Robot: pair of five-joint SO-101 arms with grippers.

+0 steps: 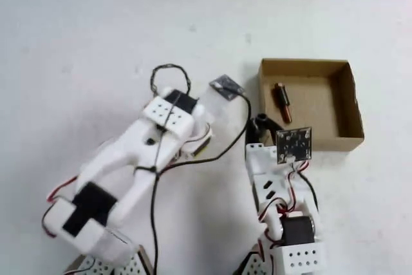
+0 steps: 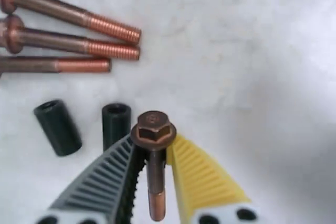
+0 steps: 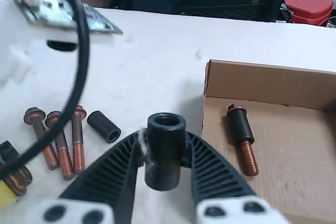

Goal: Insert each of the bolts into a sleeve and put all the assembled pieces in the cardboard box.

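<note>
The left gripper pinches a bolt just below its head; the right gripper, just beside the cardboard box, clamps an upright sleeve. One assembled piece lies inside.

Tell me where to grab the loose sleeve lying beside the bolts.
Probably its middle, from straight above, squeezing across the round sides. The sleeve lies on its side, and the bolts sit close along one flank, so a sideways approach looks crowded.
</note>
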